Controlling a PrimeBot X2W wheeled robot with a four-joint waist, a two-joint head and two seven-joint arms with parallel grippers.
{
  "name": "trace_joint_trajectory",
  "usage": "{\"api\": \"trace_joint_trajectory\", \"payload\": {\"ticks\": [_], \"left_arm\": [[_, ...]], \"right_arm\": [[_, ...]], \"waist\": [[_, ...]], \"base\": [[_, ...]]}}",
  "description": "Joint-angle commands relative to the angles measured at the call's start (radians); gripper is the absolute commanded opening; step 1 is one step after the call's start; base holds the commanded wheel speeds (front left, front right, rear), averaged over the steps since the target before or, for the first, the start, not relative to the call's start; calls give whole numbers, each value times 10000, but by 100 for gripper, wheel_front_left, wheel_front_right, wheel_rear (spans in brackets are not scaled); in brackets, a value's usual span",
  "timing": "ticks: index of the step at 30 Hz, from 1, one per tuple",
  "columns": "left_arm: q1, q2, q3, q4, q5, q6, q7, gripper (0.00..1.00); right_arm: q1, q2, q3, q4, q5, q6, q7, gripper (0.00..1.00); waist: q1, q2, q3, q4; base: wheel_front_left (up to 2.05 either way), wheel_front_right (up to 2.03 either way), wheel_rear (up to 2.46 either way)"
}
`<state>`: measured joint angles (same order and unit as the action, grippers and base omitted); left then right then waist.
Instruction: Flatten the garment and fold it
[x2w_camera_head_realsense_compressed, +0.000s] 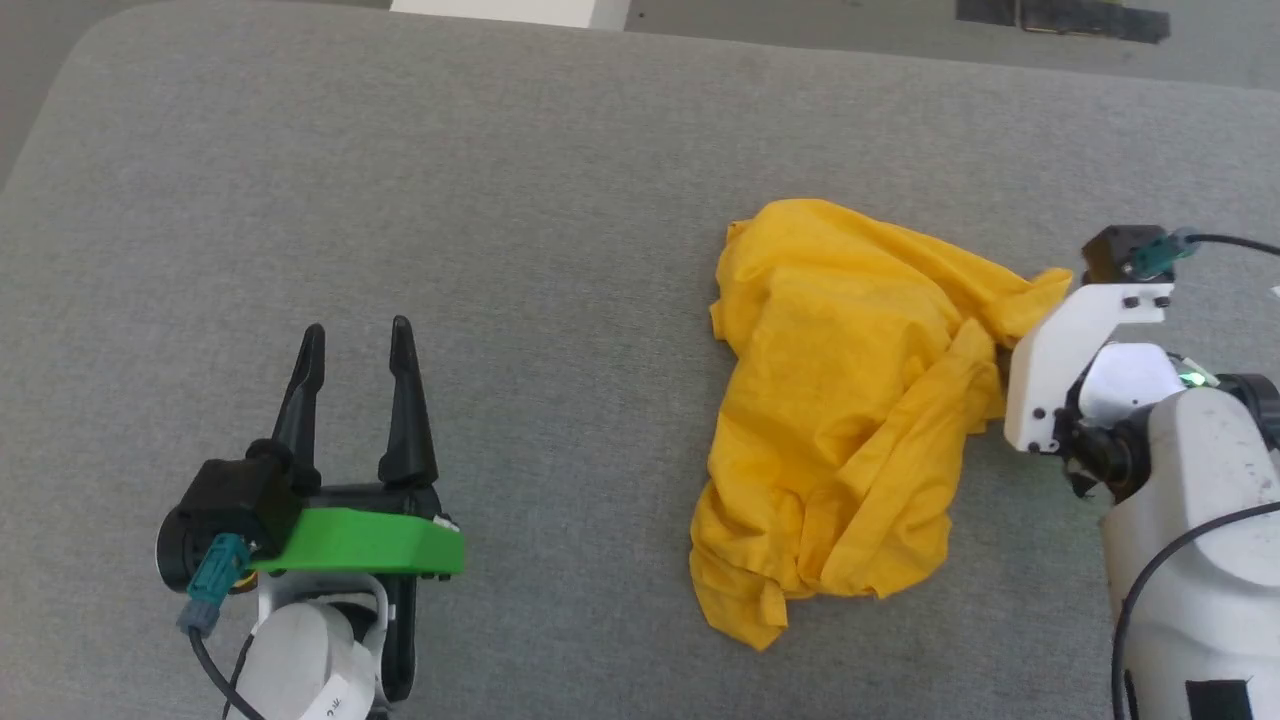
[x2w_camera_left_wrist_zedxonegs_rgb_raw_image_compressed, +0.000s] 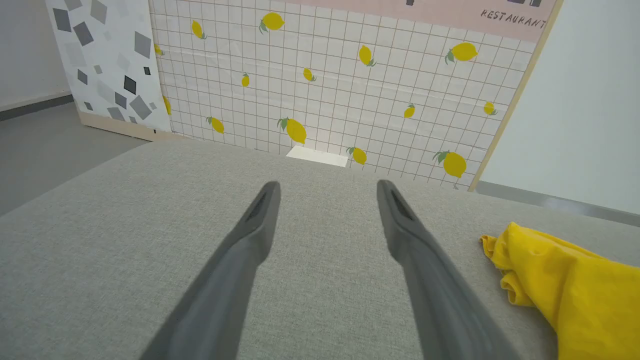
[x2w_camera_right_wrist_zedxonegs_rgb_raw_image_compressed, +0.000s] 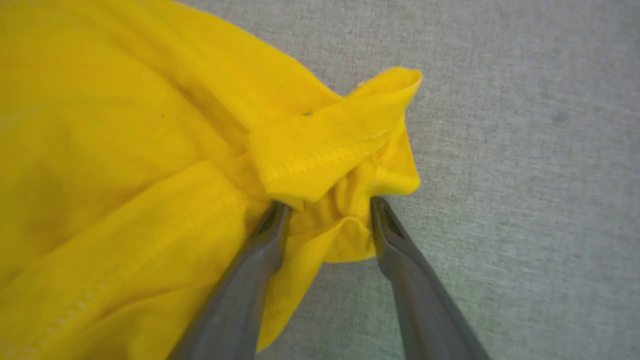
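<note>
The mustard-yellow garment (x2w_camera_head_realsense_compressed: 840, 420) lies crumpled in a heap on the grey cloth-covered surface (x2w_camera_head_realsense_compressed: 500, 200), right of centre, plain side showing. My right gripper (x2w_camera_right_wrist_zedxonegs_rgb_raw_image_compressed: 327, 202) is at the heap's right edge, its fingers apart with a bunched fold of hem (x2w_camera_right_wrist_zedxonegs_rgb_raw_image_compressed: 330, 150) between the tips. In the head view the white wrist mount (x2w_camera_head_realsense_compressed: 1060, 360) hides those fingers. My left gripper (x2w_camera_head_realsense_compressed: 355, 335) stands open and empty at the lower left, well apart from the garment (x2w_camera_left_wrist_zedxonegs_rgb_raw_image_compressed: 575, 285), which lies to its right.
The surface's rounded far edge runs along the top, with grey floor beyond it. A white object (x2w_camera_head_realsense_compressed: 510, 10) and a dark one (x2w_camera_head_realsense_compressed: 1060, 18) sit past that edge. A lemon-patterned tiled wall panel (x2w_camera_left_wrist_zedxonegs_rgb_raw_image_compressed: 325, 85) stands behind the surface.
</note>
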<state>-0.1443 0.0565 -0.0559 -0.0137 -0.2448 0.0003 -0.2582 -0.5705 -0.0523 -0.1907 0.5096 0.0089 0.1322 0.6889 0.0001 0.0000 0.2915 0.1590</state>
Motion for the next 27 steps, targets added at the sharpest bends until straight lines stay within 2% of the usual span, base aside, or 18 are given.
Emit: {"api": "trace_joint_trajectory", "payload": {"ticks": [1,5,7,8,9,13,16,19,22,23,24,27], "left_arm": [[-42,-49,32,57,122,-69,-35,100],[149,-57,111,198,166,-98,-35,100],[276,-59,184,219,238,-103,-35,100],[350,-59,226,241,271,-112,-35,100],[520,-60,355,260,366,-158,-35,100],[712,-61,445,270,466,-239,-35,100],[819,-61,451,298,518,-304,-35,100],[902,-61,459,329,544,-354,-35,100],[1046,-62,431,411,543,-395,-35,100],[1083,-62,421,442,545,-403,-35,100],[1116,-62,418,465,543,-408,-36,100],[1233,-62,416,549,540,-410,-36,100]], "right_arm": [[195,20,-14,270,116,-15,186,0],[231,20,208,-569,706,-15,-1111,0],[274,20,750,-1169,1219,-15,-1766,0],[329,20,1187,-1594,1550,-15,-2061,0],[685,20,2770,-3071,2501,-15,-2479,0],[1577,20,5061,-4942,3450,-15,-2190,0],[2455,20,6573,-5730,3811,-15,-1629,0],[3534,20,7781,-5838,4181,-15,-920,0],[4759,-38,8589,-5226,4175,-15,-42,0],[4889,-55,8616,-5209,4145,-15,-52,46],[5001,-54,8573,-5229,4191,-15,-121,100],[5245,-27,7949,-5628,4311,-15,-808,100]], "waist": [[-1,0,-127,61],[-1,0,-616,-32],[-1,0,-891,-115],[-1,0,-1051,-155],[-1,0,-1435,-274],[-1,0,-1770,-368],[-1,0,-1922,-370],[-1,0,-2015,-371],[-1,0,-2108,-363],[-1,0,-2133,-381],[-1,0,-2160,-401],[-1,0,-2228,-533]], "base": [[0,0,0],[0,0,0],[0,0,0],[0,0,0],[0,0,0],[0,0,0],[0,0,0],[0,0,0],[0,0,0],[0,0,0],[0,0,0],[0,0,0]]}}
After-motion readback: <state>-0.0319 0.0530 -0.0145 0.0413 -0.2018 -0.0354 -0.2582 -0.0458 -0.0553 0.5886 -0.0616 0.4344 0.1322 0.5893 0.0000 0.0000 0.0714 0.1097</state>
